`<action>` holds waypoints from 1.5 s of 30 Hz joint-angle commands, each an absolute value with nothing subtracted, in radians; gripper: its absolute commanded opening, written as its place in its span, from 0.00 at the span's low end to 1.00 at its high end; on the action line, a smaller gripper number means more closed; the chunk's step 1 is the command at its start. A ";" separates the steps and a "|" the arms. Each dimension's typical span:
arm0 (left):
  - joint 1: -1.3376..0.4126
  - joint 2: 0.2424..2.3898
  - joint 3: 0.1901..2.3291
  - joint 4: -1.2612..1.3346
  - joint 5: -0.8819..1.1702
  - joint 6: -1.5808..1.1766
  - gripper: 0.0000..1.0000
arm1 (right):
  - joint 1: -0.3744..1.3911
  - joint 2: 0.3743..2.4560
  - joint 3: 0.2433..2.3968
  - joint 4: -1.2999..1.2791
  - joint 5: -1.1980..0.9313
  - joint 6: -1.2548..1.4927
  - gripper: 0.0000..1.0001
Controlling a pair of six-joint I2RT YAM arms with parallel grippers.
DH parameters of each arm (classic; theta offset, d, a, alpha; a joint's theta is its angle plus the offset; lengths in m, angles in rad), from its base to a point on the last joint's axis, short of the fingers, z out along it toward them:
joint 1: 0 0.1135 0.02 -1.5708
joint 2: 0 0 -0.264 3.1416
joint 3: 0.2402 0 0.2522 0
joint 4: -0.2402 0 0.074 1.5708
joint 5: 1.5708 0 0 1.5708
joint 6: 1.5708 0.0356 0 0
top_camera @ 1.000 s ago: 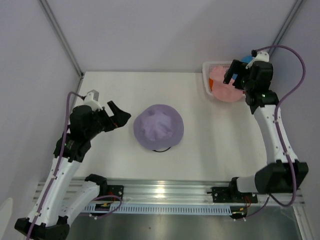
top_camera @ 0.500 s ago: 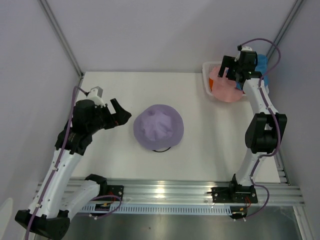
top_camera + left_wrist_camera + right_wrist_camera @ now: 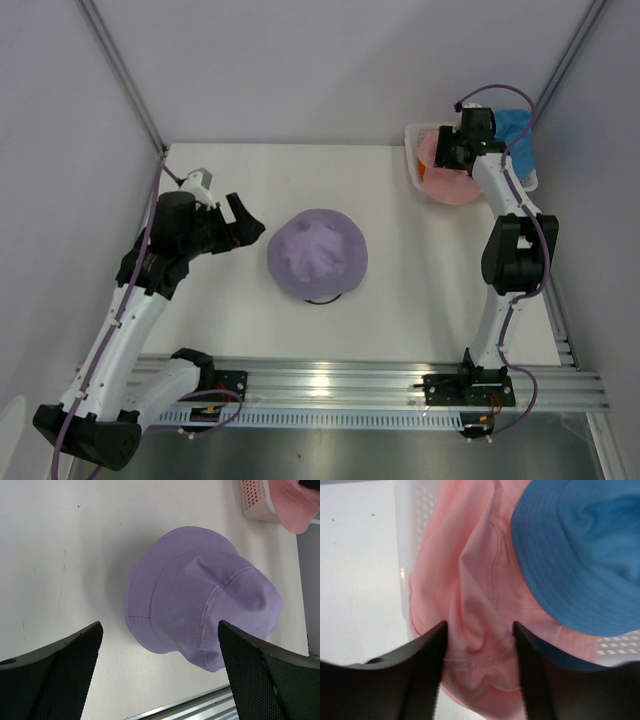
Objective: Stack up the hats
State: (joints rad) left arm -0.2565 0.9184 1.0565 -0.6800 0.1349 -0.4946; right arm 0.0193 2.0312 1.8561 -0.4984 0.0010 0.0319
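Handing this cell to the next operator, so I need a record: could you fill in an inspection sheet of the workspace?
Surface: white table, small dark marks.
Job's things: lavender fabric bucket hat mid-table, crown up; pink fabric bucket hat and blue fabric bucket hat in the white plastic mesh basket, far right corner, blue overlapping pink; no other hat seen.
Clutter: thin black wire showing under the lavender hat's near brim.
Grippers: left gripper open, beside the lavender hat, not touching; right gripper jaws astride a pink fold, grip unconfirmed.
Cables: purple cables along both arms, one looping above the right wrist.
Surroundings: pale walls, metal rail at near edge.
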 commanded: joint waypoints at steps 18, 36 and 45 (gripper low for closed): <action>-0.249 0.882 1.089 -0.647 0.190 -0.486 1.00 | 0.052 1.738 2.020 -0.463 -0.313 0.087 0.00; -0.249 0.802 1.060 -0.621 0.250 -0.512 0.99 | 0.475 1.430 1.778 -0.282 -0.655 0.195 0.00; -0.249 0.654 1.003 -0.670 0.192 -0.546 0.99 | 0.661 1.318 1.571 -0.238 -0.664 0.227 0.00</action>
